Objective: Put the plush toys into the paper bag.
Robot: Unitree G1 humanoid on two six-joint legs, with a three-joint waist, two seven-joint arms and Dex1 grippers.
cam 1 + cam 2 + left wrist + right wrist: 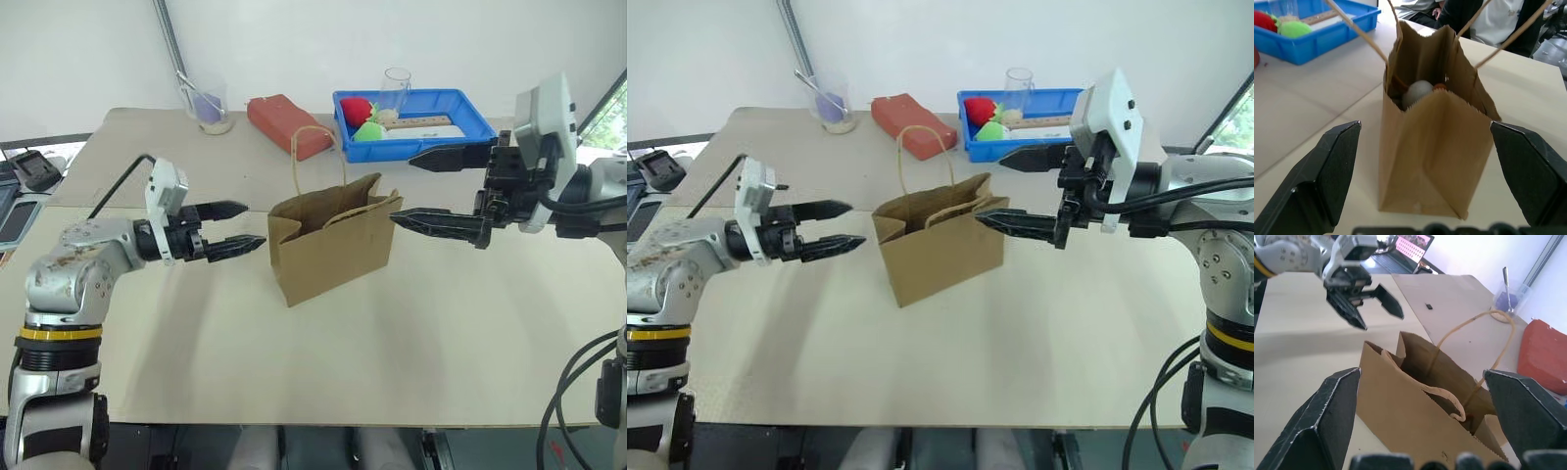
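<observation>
Paper bag (328, 247) stood upright on the table (431, 333) between the left pincer (233, 228) and right pincer (446, 191) — both spread wide, empty, flanking it — with a pale plush toy (1417, 92) visible inside, suggesting release.

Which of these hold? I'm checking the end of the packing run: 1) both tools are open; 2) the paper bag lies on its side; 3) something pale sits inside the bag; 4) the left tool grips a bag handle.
1) True: left tool and right tool are open.
2) False: the paper bag stands upright.
3) True: a pale rounded thing shows inside it.
4) False: the left tool holds nothing, beside the bag.
</observation>
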